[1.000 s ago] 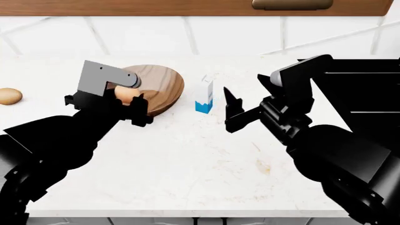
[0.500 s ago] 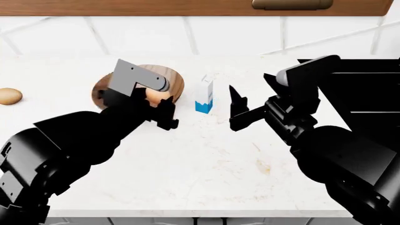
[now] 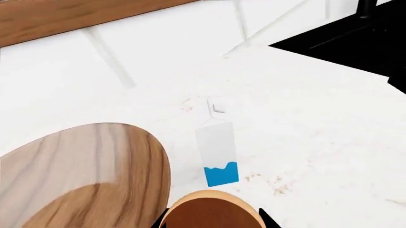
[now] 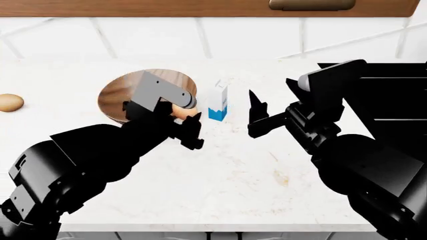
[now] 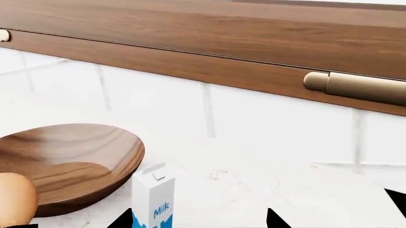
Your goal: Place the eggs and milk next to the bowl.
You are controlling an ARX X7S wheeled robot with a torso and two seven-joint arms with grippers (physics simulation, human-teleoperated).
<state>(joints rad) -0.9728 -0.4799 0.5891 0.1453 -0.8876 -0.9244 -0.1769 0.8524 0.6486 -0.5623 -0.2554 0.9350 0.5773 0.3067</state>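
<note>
Overall, largest item: white counter (image 4: 220,175), tiled wall behind; head view alone shows its full spread with both arms over it.

Cabinet (image 5: 209,42): wood front above the tiles with a brass handle (image 5: 355,88), seen best from the right wrist.

Dark appliance (image 4: 393,95): black block at the counter's right end, behind the right arm.

Bowl (image 4: 120,95): brown wood, on the counter, its near right part hidden by the left arm in the head view. Left wrist view shows its rim (image 3: 95,161) with bare counter between it and the milk.

Milk (image 4: 218,101): upright, near the bowl's right side. "Milk" lettering (image 5: 154,202) reads only from the right wrist.

Left gripper (image 4: 181,122): closed on an egg (image 4: 179,111), between bowl and milk; whether the egg touches the counter cannot be told. Egg fills the lower edge of the left wrist view (image 3: 212,211).

Right gripper (image 4: 257,112): fingers apart, empty, just right of the milk.

Second egg (image 4: 9,102): far left on the counter, well apart from the bowl; head view only.
</note>
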